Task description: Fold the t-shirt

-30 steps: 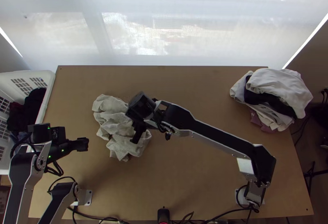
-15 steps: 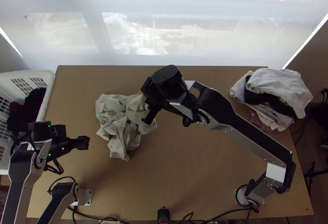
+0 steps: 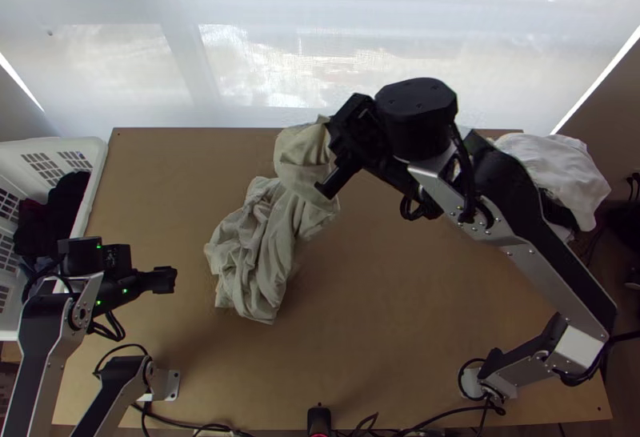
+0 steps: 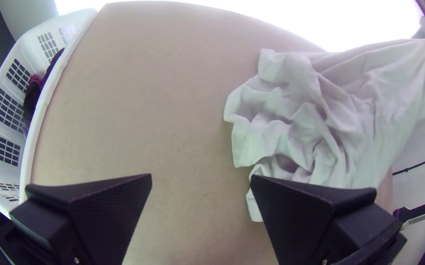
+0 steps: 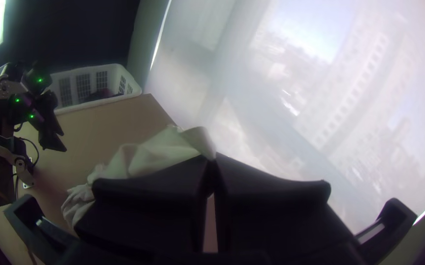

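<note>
The pale grey-beige t-shirt (image 3: 264, 237) lies bunched left of the table's middle, its upper part lifted toward the far edge. At that raised part is my right gripper (image 3: 330, 153); in the right wrist view the fingers of my right gripper (image 5: 211, 159) are closed together on the cloth (image 5: 158, 152). Which part of the shirt it grips, I cannot tell. My left gripper (image 3: 170, 280) stays over the table's left side, apart from the shirt. In the left wrist view, my left gripper (image 4: 200, 181) has its fingers wide apart, the crumpled cloth (image 4: 315, 118) lying beyond one of them.
A white basket (image 3: 90, 189) with dark clothes stands at the table's left edge. A pile of folded clothes (image 3: 552, 169) lies at the far right, partly behind the right arm. A translucent blind (image 3: 320, 53) hangs along the far edge. Bare wood (image 3: 384, 317) shows toward the near middle.
My right gripper has moved right and toward the far edge, drawing the t-shirt's upper part up with it; the rest of the shirt has shifted right. The left arm has stayed nearly still.
</note>
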Motion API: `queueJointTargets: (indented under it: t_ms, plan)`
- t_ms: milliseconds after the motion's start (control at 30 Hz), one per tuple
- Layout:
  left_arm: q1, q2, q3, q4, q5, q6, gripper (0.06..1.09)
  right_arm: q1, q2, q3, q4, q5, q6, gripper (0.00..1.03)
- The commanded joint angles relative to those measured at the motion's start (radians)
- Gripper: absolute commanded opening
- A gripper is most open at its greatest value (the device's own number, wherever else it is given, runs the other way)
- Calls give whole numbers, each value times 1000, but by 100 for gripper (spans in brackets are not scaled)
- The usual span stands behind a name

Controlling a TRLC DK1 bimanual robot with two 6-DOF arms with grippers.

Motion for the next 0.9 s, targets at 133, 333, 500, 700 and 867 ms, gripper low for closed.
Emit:
queueJointTargets:
  t_ms: [133,333,500,700,867]
  plan:
    - [-20,4,-3,8,6,-1,104,-117,-45,100,68,25,-18,3]
    - [-27,13,5,16,14,-1,104,-120,-82,133,237,65,-101,3]
    - [-29,12,5,16,14,-1,104,-121,-121,137,396,103,-156,3]
    - [-37,9,8,13,15,-1,104,-111,-169,139,569,103,-196,3]
    - [-40,9,12,11,17,-2,104,-25,-177,133,465,103,-196,3]
